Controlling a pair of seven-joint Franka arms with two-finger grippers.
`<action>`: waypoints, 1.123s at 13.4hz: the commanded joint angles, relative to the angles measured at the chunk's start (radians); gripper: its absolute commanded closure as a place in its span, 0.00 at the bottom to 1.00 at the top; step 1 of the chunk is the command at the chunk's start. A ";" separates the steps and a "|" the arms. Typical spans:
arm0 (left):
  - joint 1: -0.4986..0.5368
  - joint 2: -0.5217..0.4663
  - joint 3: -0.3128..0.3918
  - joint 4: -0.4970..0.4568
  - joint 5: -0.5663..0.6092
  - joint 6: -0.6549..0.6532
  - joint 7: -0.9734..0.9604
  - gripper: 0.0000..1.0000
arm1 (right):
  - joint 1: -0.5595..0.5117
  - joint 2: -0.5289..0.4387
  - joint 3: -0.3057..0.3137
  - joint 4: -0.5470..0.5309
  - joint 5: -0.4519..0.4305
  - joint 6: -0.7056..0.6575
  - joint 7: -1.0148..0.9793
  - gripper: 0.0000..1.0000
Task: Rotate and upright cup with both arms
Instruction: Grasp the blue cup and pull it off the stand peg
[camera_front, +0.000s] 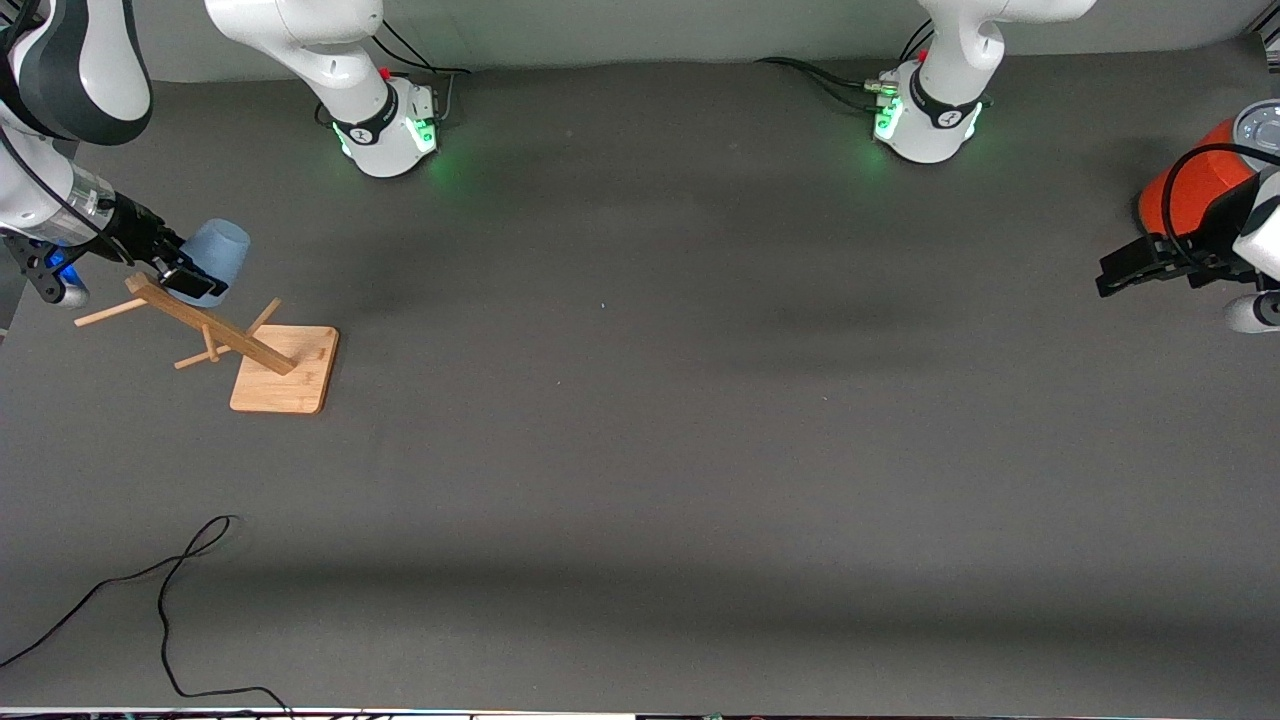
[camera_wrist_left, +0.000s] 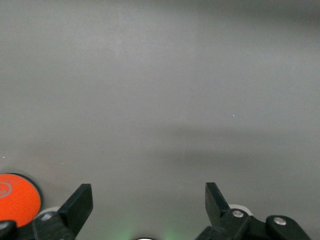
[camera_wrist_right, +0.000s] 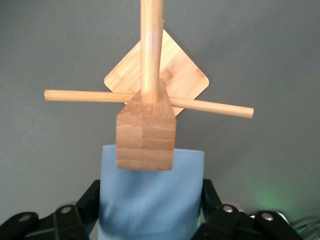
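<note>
- Front view, upper left of frame: right gripper pinches the cup, base tilted up, beside the wooden rack.
- Right edge of frame: left gripper waits, jaws spread, by the orange can.

We've got a matte pale blue plastic cup, smooth all over, next to a light wood rack with visible grain and laminated blocks. The surface looks like dull dark grey cloth, while the can is glossy orange-red.

Wooden peg stand on square base, orange-red can at table edge, black cable on grey table
</note>
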 joint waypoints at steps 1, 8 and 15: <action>0.005 -0.021 -0.003 -0.015 -0.010 -0.009 0.014 0.00 | 0.010 -0.018 -0.004 0.001 -0.007 0.002 0.012 0.66; 0.006 -0.021 -0.003 -0.015 -0.010 -0.009 0.014 0.00 | 0.121 -0.140 0.014 0.053 -0.004 -0.178 0.180 0.70; 0.006 -0.020 -0.003 -0.015 -0.010 -0.009 0.014 0.00 | 0.546 -0.128 0.014 0.148 0.071 -0.225 0.787 0.70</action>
